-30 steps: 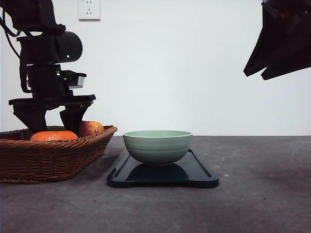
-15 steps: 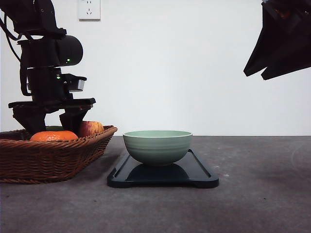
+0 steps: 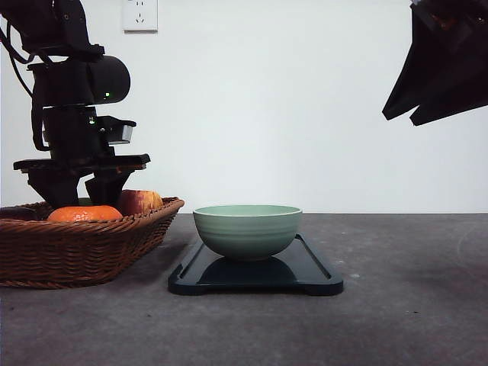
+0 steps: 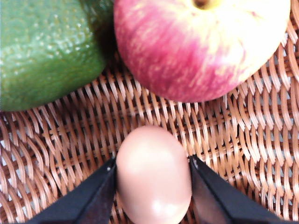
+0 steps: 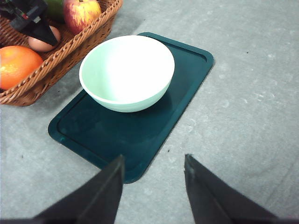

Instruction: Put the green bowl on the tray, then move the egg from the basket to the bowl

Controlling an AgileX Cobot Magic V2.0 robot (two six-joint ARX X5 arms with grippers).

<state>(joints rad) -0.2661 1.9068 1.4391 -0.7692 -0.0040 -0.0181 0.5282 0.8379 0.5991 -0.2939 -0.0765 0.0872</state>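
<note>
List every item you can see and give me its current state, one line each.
Pale green ceramic bowl: upright, empty, standing on the tray.
Dark rectangular tray: flat on the table, holding the bowl.
Brown wicker basket: on the table beside the tray, holding fruit and the egg.
Beige egg: in the basket, between the left gripper's fingers.
Left gripper: shut on the egg.
Right gripper: open, raised, holding nothing.

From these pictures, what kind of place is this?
Probably an indoor test bench rather than a home: a bare grey table, a plain white wall with a socket, and staged props like the basket.
</note>
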